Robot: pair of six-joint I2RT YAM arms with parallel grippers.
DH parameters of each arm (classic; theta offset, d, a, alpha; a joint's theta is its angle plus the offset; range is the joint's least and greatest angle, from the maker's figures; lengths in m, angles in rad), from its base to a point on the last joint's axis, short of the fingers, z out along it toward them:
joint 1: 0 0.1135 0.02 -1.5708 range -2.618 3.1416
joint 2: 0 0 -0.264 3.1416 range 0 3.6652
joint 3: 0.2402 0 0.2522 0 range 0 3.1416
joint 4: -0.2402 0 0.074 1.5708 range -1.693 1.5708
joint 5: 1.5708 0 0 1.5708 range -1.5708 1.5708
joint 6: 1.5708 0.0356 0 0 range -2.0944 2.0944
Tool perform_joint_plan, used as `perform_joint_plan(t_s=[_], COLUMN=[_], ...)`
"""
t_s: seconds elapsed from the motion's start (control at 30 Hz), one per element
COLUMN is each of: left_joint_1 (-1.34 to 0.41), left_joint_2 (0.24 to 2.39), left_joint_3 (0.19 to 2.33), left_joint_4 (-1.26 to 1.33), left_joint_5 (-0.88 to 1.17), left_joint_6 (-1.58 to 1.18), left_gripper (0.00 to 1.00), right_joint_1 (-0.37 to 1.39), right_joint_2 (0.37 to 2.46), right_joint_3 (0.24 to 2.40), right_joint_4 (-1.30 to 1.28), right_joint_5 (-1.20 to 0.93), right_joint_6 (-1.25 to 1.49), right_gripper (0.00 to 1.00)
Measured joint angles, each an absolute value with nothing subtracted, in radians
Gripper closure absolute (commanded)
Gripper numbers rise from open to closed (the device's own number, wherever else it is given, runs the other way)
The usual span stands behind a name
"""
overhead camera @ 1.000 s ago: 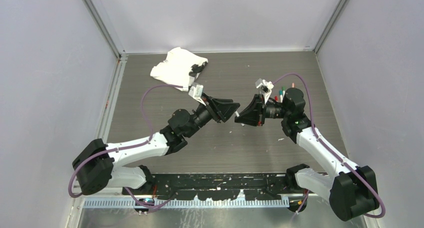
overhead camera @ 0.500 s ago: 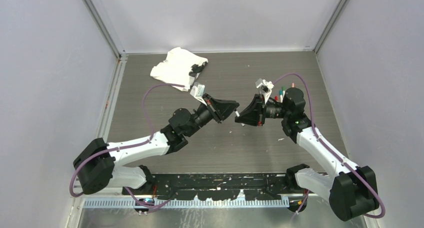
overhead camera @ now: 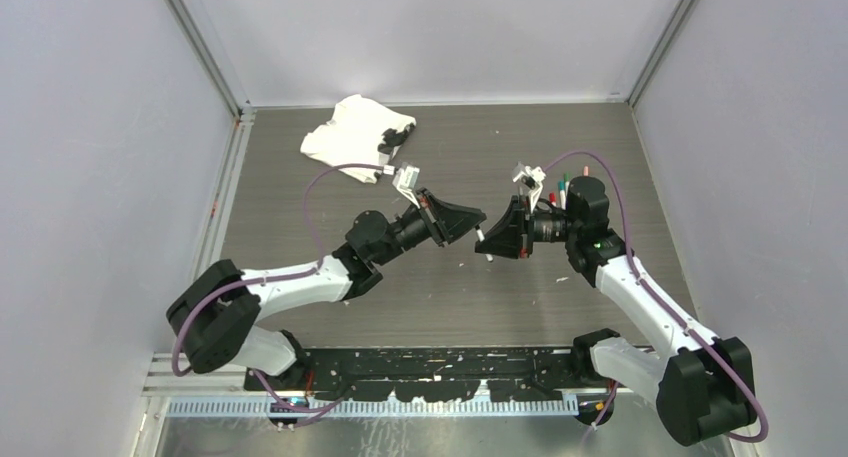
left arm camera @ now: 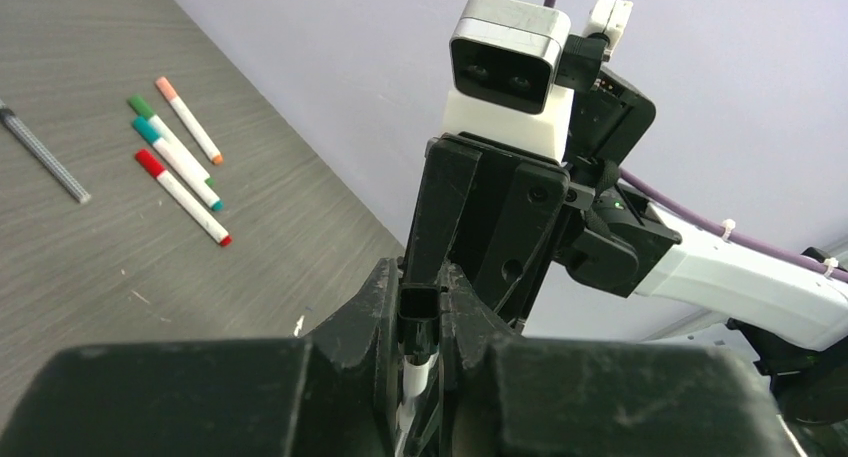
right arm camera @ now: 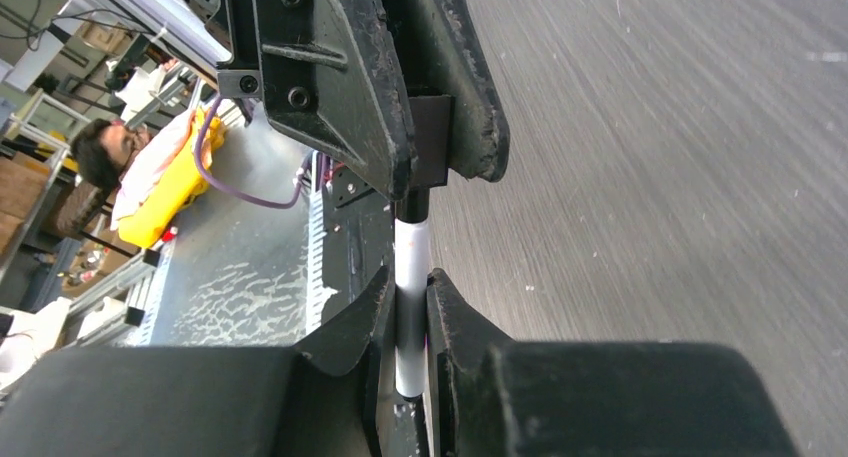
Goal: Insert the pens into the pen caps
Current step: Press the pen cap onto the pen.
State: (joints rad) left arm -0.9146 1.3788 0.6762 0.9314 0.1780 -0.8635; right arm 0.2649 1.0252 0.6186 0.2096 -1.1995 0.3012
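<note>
The right jaws are clamped on a white pen (right arm camera: 410, 267), whose long axis runs 6 to 12 in the right wrist view. At its 12 o'clock end the left jaws pinch the black cap (right arm camera: 430, 142), with the pen's dark end touching or just entering it; how deep I cannot tell. Seating it should need a push along that axis. The left wrist view shows clearly what the top view nearly hides: four capped pens (left arm camera: 180, 169) and a grey pen (left arm camera: 45, 155) lying on the surface (left arm camera: 100, 277) at 10 o'clock.
</note>
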Motion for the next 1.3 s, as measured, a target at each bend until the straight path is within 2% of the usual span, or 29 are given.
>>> perform_joint_plan(t_s=[0.5,0.8,0.9,1.03,1.1,1.17,1.3], left_joint_1=[-0.995,-1.045,-1.063,-1.097,-1.129,-1.154,-1.172], left_joint_2=[1.52,1.538,1.485,1.364,1.302,1.234,1.068], left_joint_3=[0.581,0.579,0.564,0.56,0.557,0.552,0.524], left_joint_4=[1.116,1.134,1.114,0.992,0.913,0.848,0.726], left_joint_5=[-0.001,-0.044,-0.043,-0.035,-0.021,-0.021,-0.028], left_joint_6=[-0.97,-0.953,-0.929,-0.868,-0.837,-0.804,-0.741], left_gripper=[0.99,0.98,0.82,0.53,0.42,0.36,0.3], right_joint_1=[0.242,0.23,0.227,0.227,0.223,0.218,0.208], right_joint_2=[1.025,1.028,1.028,1.028,1.029,1.029,1.028], right_joint_3=[0.619,0.618,0.627,0.685,0.717,0.738,0.769], right_joint_4=[-0.103,-0.176,-0.2,-0.285,-0.284,-0.287,-0.354], right_joint_5=[-1.108,-1.176,-1.25,-1.32,-1.332,-1.335,-1.317], right_joint_6=[0.172,0.106,0.041,-0.114,-0.162,-0.213,-0.334], right_gripper=[0.99,0.99,0.99,0.99,0.99,0.99,0.99])
